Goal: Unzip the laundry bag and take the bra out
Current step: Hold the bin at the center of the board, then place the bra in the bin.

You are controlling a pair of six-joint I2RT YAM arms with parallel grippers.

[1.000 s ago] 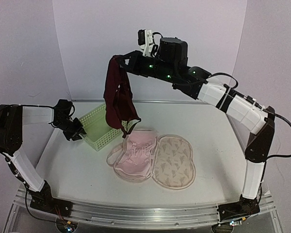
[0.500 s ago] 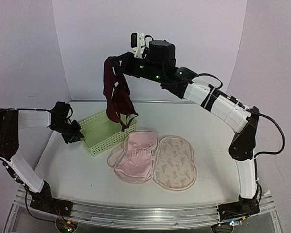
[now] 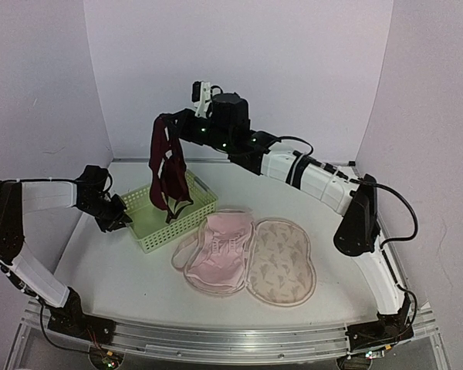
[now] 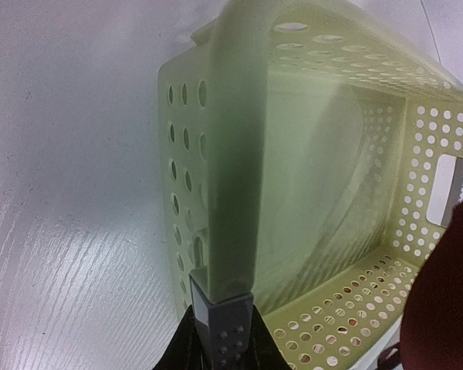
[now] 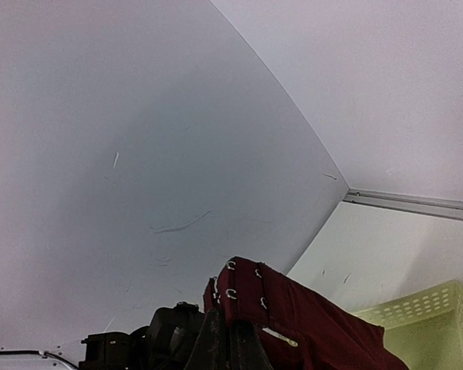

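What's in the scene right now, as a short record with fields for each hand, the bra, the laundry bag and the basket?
Left hand: closed on the rim of the light green plastic lattice basket
Right hand: held high, closed on the dark maroon bra
Bra: hanging over the basket
Laundry bag: cream patterned fabric pouch, unzipped, lying open flat on the white table

Plain pale lilac walls (image 3: 293,77) enclose a white table (image 3: 116,277) on three sides; an aluminium rail (image 3: 231,339) runs along its near edge.
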